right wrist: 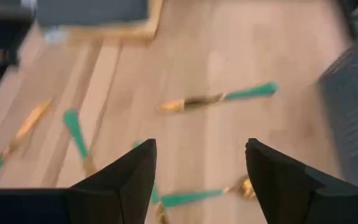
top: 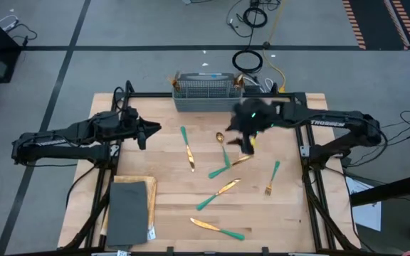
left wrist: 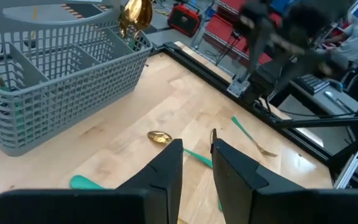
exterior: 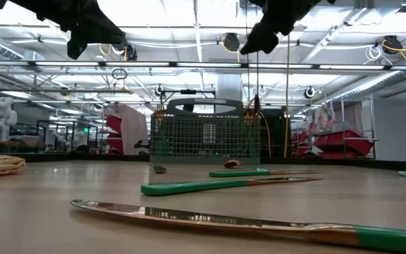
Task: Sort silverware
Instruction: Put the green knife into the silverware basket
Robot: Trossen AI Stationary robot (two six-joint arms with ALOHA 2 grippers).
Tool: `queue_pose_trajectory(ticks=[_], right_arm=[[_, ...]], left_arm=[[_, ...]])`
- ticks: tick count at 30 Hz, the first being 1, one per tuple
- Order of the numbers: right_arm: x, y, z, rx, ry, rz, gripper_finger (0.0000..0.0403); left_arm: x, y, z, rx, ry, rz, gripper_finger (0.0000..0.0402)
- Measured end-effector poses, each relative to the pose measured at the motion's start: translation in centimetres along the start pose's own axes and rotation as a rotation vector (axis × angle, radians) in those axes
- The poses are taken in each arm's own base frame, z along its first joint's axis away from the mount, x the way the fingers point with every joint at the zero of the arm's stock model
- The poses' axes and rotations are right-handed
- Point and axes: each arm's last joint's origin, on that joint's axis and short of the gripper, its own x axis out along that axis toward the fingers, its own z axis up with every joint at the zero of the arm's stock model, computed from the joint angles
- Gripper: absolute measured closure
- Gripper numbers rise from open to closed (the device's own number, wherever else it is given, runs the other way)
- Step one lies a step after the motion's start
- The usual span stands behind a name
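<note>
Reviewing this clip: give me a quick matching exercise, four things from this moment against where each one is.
Things:
1. wire basket
2. grey slab
3. left gripper
4. fork

Places:
A. near left corner of the table
B. right side of the table, apart from the other pieces
C. middle of the far edge
D. raised over the table's left part, empty

Pairs: 1-C, 2-A, 3-D, 4-B

The right arm [top: 329, 122] has white letters on its dark side that say "TROSSEN". I can't read any other words or numbers here.
</note>
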Motion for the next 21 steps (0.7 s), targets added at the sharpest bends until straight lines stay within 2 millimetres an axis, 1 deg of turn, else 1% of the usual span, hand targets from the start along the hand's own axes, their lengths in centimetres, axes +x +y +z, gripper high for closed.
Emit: queue_pose_trajectory(ticks=[2, 5, 9, 11, 17, 19, 21], right_arm=[[1.4, 1.1, 0.2, -0.027, 0.063, 0.034, 0.0171], [4.2, 2.9, 0.2, -0.052, 0.126, 0.090, 0.0174], [8.3, 5.9, -0.3, -0.139, 0.228, 0.177, 0.0173], [10.1, 7.5, -0.3, -0.165, 0.261, 0.207, 0.0172], [14.4, 12.6, 1.3, -0.251, 0.283, 0.245, 0.0172], [15.9, 14.1, 1.2, -0.288, 0.317, 0.268, 0.0172], [17.3, 15.1, 0.7, -0.305, 0.395, 0.281, 0.0172]], left_arm=[[0.0, 0.0, 0.0, 0.000, 0.000, -0.001, 0.0311], [0.0, 0.0, 0.0, 0.000, 0.002, -0.004, 0.0311], [0.0, 0.0, -0.2, 0.002, 0.033, -0.029, 0.0311], [-0.1, -0.1, -0.3, 0.008, 0.053, -0.058, 0.0311], [-0.6, -0.3, -0.4, 0.025, 0.092, -0.146, 0.0311], [-0.8, -0.3, -0.4, 0.015, 0.093, -0.166, 0.0311], [-1.1, -0.3, -0.3, 0.007, 0.092, -0.185, 0.0311]])
